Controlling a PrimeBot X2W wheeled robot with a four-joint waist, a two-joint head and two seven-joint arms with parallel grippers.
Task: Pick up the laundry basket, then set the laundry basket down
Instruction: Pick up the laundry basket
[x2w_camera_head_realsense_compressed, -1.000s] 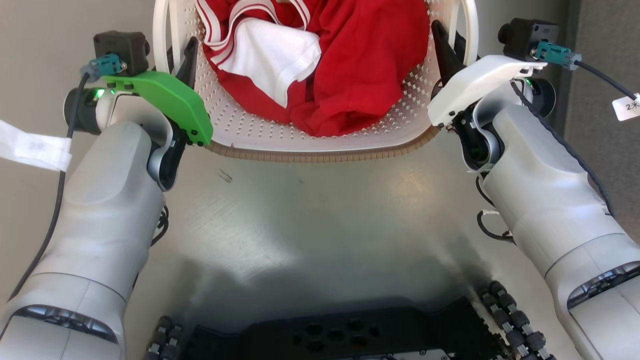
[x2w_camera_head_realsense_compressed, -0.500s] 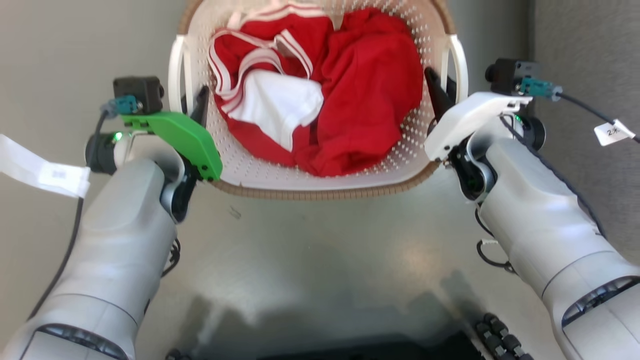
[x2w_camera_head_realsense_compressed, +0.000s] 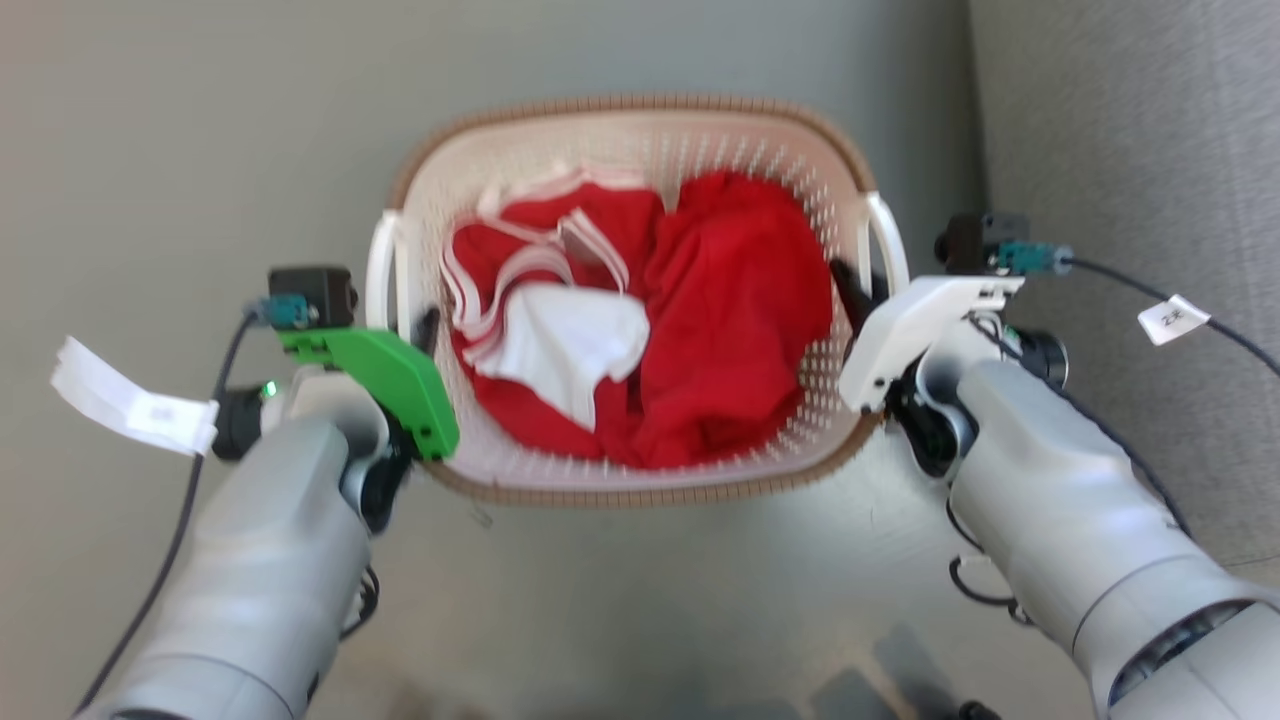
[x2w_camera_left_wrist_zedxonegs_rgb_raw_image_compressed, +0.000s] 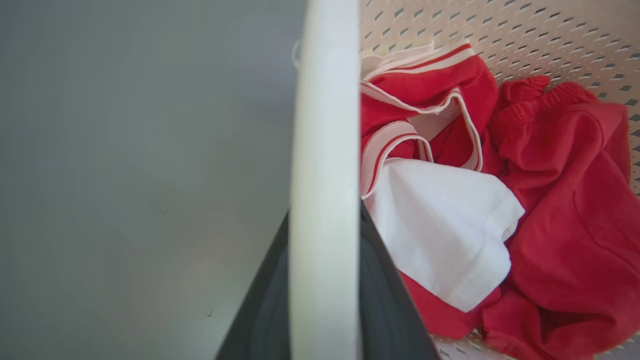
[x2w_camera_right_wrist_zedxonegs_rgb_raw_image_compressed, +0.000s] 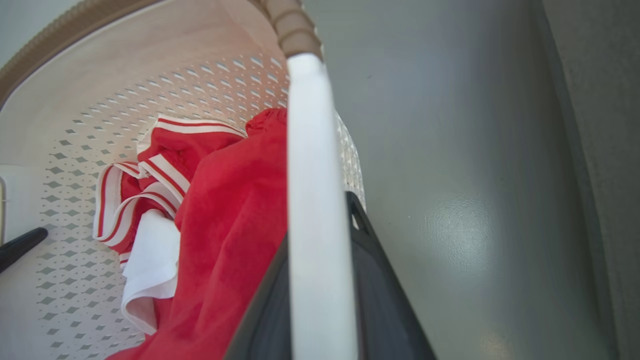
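At the basket's (x2w_camera_head_realsense_compressed: 640, 494) handles (x2w_camera_head_realsense_compressed: 382, 265), left gripper (x2w_camera_head_realsense_compressed: 405, 325) and right gripper (x2w_camera_head_realsense_compressed: 862, 290) sit clamped — mid-carry, I judge — next, lower it level, then release.

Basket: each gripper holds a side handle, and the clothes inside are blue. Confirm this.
Not blue: the head view shows the clothes in the basket are red and white. The left gripper and right gripper do hold its handles.
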